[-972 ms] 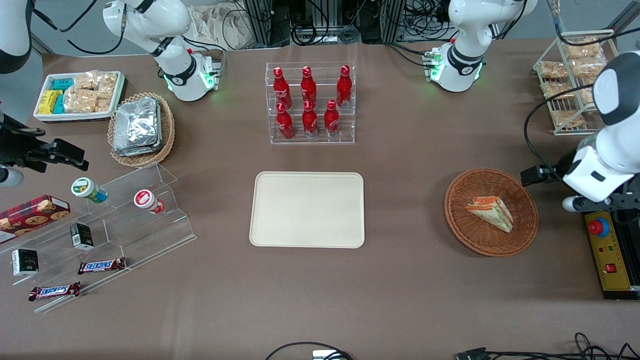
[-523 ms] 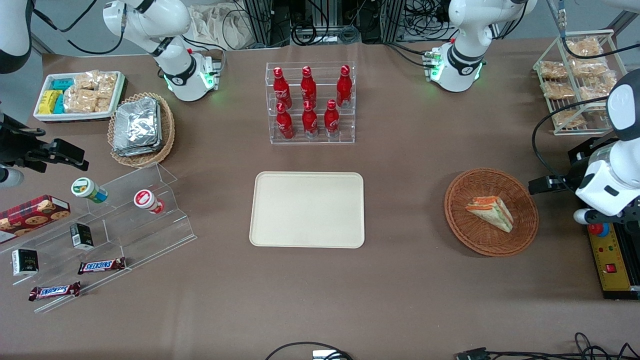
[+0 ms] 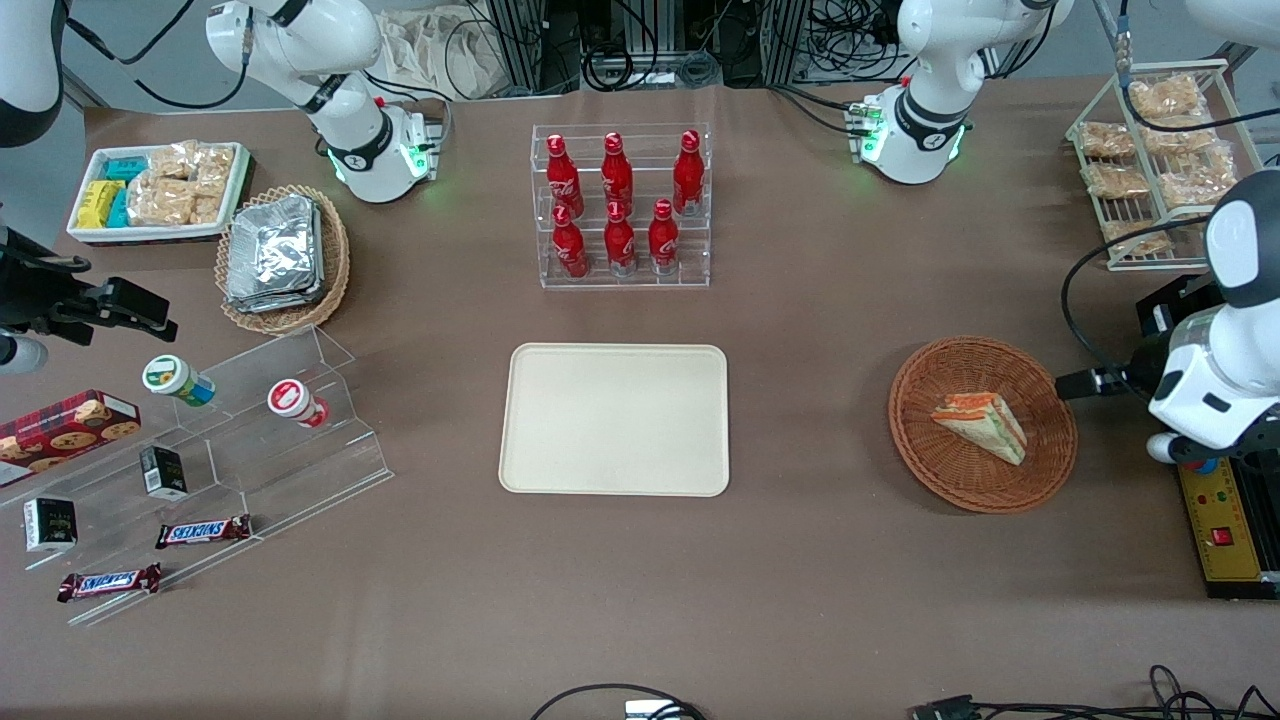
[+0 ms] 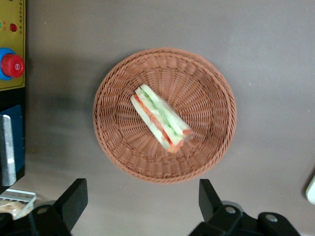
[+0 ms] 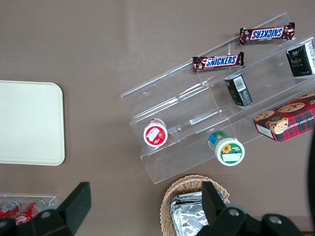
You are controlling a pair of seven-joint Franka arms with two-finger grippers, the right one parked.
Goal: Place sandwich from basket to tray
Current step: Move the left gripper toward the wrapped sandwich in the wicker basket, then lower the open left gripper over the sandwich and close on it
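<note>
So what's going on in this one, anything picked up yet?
Nothing has been picked up yet. The sandwich lies in the reddish-brown basket, untouched, and the cream tray in the middle of the table holds nothing. The left arm's tool hangs open above the table beside the basket, toward the working arm's end, with its wrist camera looking straight down on the sandwich. It holds nothing.
</note>
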